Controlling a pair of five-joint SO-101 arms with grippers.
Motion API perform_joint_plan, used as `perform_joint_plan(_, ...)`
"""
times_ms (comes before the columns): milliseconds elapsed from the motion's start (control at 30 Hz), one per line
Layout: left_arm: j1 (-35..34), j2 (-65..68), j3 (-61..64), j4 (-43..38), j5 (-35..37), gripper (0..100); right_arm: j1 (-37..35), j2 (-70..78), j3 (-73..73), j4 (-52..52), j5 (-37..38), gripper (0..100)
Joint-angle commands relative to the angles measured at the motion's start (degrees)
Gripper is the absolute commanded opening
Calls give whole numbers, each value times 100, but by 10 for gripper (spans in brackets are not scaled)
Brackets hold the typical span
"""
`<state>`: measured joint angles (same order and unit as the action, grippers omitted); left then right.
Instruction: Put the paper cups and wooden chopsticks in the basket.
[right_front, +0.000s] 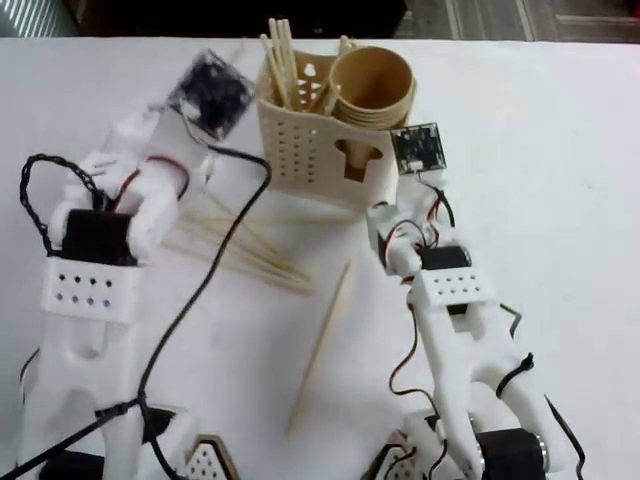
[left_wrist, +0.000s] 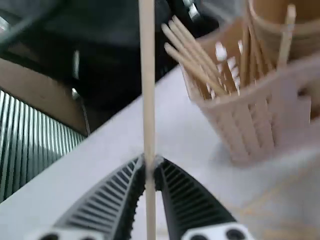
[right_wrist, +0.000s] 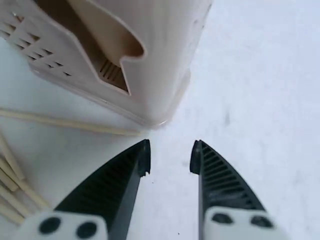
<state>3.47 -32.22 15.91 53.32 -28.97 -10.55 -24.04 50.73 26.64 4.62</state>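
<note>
The fingers of the left gripper are closed on one chopstick. Its long axis passes across the fingertips and stands out far past them. The basket is beyond these fingers and off to one side, near but apart from the stick. Inside it other chopsticks lean against the wall, and the paper cups sit stacked in it. I judge that the held stick must be carried sideways over the rim and turned with one end down.

The fingers of the right gripper are open and hold nothing. The basket corner is just ahead of their tips. The loose chopsticks lie on the table beside and behind both pairs of fingers, between the arms. A single chopstick lies nearer the right arm, with its length pointing toward the basket.
</note>
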Motion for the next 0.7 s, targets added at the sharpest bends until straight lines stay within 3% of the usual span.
perform_joint_plan(0, 330, -207, -220, -1459, 949, 23, 57, -215, -35, -110, 26, 142)
perform_joint_plan(233, 963, -198, -220, -2971, 1908, 22, 22, -215, -35, -110, 26, 143)
perform_joint_plan(667, 1341, 1253, -281, -4897, 1925, 22, 13, -215, -9, -277, 26, 144)
